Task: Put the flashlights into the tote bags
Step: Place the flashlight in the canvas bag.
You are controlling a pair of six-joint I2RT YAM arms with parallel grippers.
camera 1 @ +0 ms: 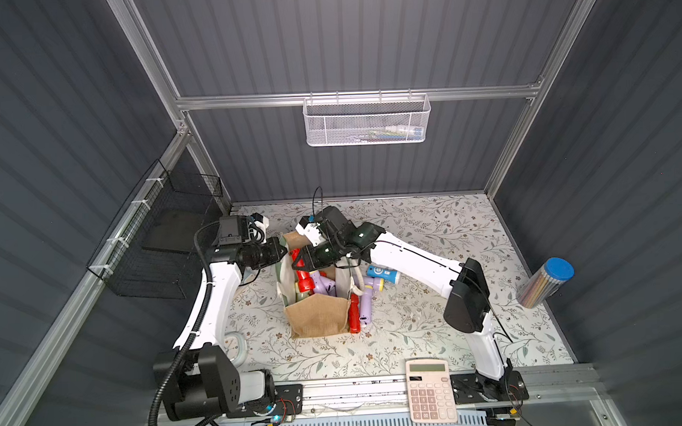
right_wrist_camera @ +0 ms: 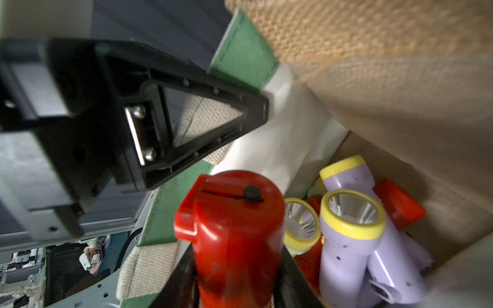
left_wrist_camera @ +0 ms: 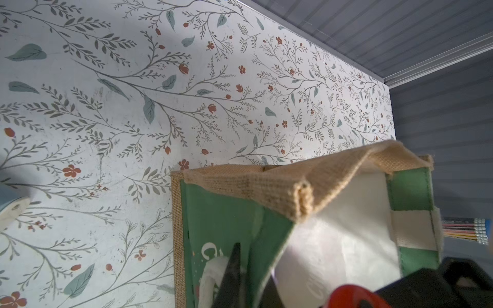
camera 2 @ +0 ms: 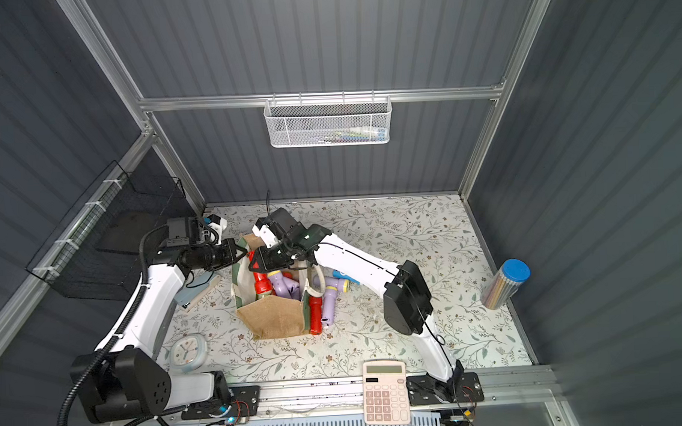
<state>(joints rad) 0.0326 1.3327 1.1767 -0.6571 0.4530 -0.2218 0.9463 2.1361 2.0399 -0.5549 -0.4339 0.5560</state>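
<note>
While the left hand [camera 1: 283,250] was closed on the left rim of the tote bag [camera 1: 316,320], seemingly pinching the green-and-white wall to hold the mouth open (the wrist view sat too close to show how much fabric it had), the right hand [camera 1: 300,263] was clamped on a red flashlight [right_wrist_camera: 234,234] and hung over that mouth. The step in hand was the drop: the torch was above the opening, tail pointing inward, not yet let go. Inside lay several lilac flashlights [right_wrist_camera: 352,240] with yellow rings and at least one more red one. The next move probably called for lowering a little, clear of the jute rim and the rope handle [camera 1: 357,281], then parting the fingers so the torch fell among the others.

Four more lay on the desk [camera 1: 430,234], crowded against the bag's right side. A loose red flashlight [camera 1: 354,313] and a loose lilac flashlight [camera 1: 365,305] lay side by side. A yellow-headed flashlight [camera 1: 373,285] and a blue flashlight [camera 1: 384,275] were partly hidden beneath the right forearm. That crowding would likely make the next picks awkward. The calculator [camera 1: 431,390], pencil tube [camera 1: 544,283] and clock [camera 2: 188,352] stood well apart and blocked nothing.
</note>
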